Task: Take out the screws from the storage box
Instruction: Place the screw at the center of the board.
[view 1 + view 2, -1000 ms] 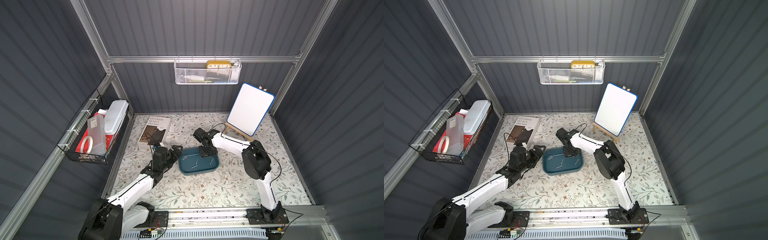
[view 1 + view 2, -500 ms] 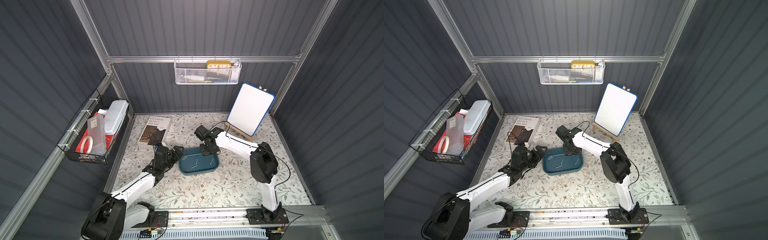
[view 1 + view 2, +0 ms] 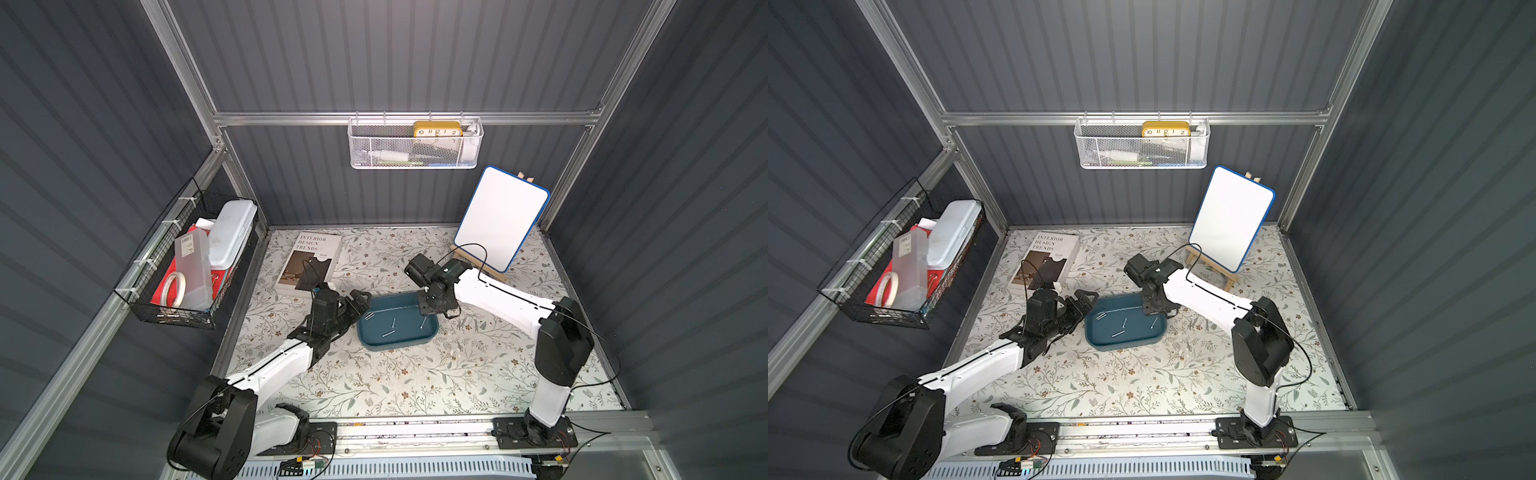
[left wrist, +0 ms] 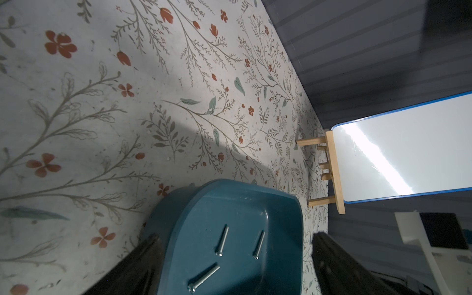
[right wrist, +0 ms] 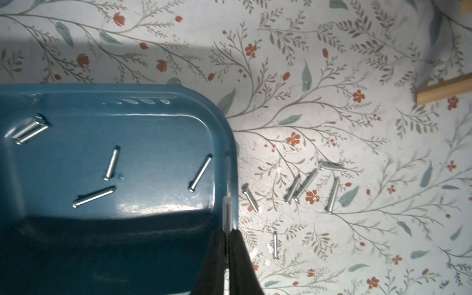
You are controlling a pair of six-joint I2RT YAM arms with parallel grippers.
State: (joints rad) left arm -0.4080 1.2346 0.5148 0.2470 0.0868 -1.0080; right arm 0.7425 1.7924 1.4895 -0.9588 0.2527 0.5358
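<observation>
The screws (image 5: 111, 163) are split between two places. Five lie loose on the floor of the storage box (image 5: 153, 89), two of them side by side at the end nearest the left gripper (image 4: 236, 242). Six more are scattered on the flowered table (image 5: 332, 63) just outside the box wall, on the side of the right gripper (image 5: 226, 233) that is turned away from the box. One further screw (image 5: 226, 210) is clamped lengthwise between the right gripper's closed fingers, with its free end projecting past the fingertips in line with the box's rim; how high above the rim it is held cannot be told. It is gripped by one end, it is judged, so that it can be carried over the wall and laid with the group on the table. The left gripper is spread wide, and its fingers hover above one end of the box, clear of the walls. This stance is judged to be a wait near the box while screws are picked out. The task is judged to be roughly half done, with the clamped screw counted as the seventh out.
</observation>
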